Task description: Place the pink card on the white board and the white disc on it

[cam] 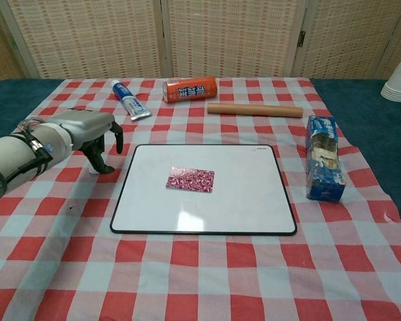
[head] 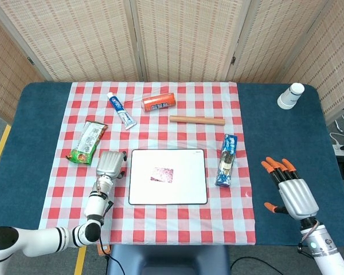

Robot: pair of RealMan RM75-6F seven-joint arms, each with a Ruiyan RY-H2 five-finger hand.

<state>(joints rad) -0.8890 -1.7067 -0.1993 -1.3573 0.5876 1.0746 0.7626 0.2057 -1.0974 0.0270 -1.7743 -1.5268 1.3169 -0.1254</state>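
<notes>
Pink card point(cam: 190, 179) lies flat mid white board point(cam: 254, 200). Left robot hand point(cam: 93, 134), fingers curled down, empty, over white disc point(cam: 93, 170) left of board. Disc looks small, light, stiff; pinch at rim.

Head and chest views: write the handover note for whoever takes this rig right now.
Left hand: holds nothing, fingers curled down over the cloth just left of the white board.
Right hand: open, fingers spread, idle over the blue table at far right.
Pink card: flat on the board, near its middle. Done.
White disc: only a sliver shows under the left hand's fingers, on the cloth; contact unclear.
Left: pick up the disc and set it on the card.
</notes>
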